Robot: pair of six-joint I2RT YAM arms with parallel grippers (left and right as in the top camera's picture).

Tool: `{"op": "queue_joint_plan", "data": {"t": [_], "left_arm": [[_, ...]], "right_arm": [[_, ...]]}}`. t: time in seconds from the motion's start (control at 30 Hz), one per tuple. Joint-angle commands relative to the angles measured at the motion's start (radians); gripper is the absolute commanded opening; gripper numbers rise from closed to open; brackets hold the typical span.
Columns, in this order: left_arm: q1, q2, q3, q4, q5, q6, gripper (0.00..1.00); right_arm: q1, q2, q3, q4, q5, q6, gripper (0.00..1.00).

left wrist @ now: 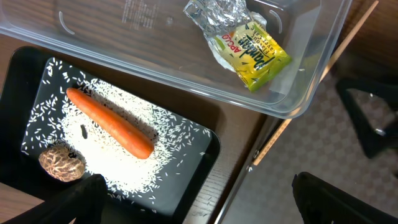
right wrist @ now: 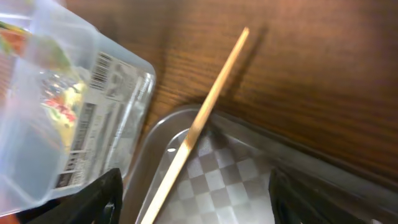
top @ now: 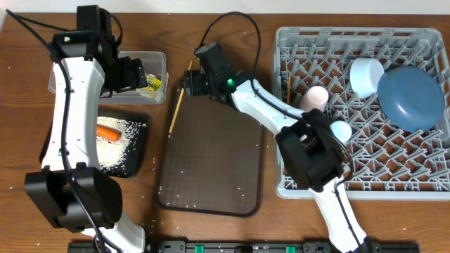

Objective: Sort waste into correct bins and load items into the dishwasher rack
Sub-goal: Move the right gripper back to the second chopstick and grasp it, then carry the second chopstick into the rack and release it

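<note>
The clear tub [top: 160,57] holds the yellow-green wrapper [left wrist: 249,43]. The black tray [top: 138,153] holds the carrot [left wrist: 109,121], rice [left wrist: 134,168] and the brown lump [left wrist: 61,163]. My left gripper [left wrist: 205,208] is open and empty above the clear tub. One chopstick [right wrist: 199,124] lies across the brown tray's left rim. My right gripper [right wrist: 199,205] is open, its fingers either side of that chopstick. The rack [top: 292,186] holds the dark blue plate [top: 411,96], light blue bowl [top: 365,76], pink cup [top: 316,97], small blue cup [top: 340,131] and a second chopstick [top: 287,86]. No paper wad is in view.
The large dark brown serving tray [top: 214,161] lies between the black tray and the rack, with scattered rice grains on it. Both arms reach over the table's far left half. Cables run along the arms.
</note>
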Motion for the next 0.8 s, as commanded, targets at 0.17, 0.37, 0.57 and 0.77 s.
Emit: {"op": "queue_joint_plan", "data": {"t": [0.17,0.37,0.57,0.77], "left_arm": [[0.002,0.006,-0.008,-0.003,-0.016,-0.005,0.96],[0.002,0.006,-0.008,-0.003,-0.016,-0.005,0.96],[0.002,0.006,-0.008,-0.003,-0.016,-0.005,0.96],[0.002,0.006,-0.008,-0.003,-0.016,-0.005,0.97]], "right_arm": [[0.021,0.089,0.010,0.043,-0.056,0.070,0.61],[0.041,0.107,0.010,0.068,-0.078,0.088,0.47],[0.066,0.122,0.010,0.087,-0.075,0.087,0.43],[0.067,0.139,0.010,0.101,-0.075,0.095,0.29]]}}
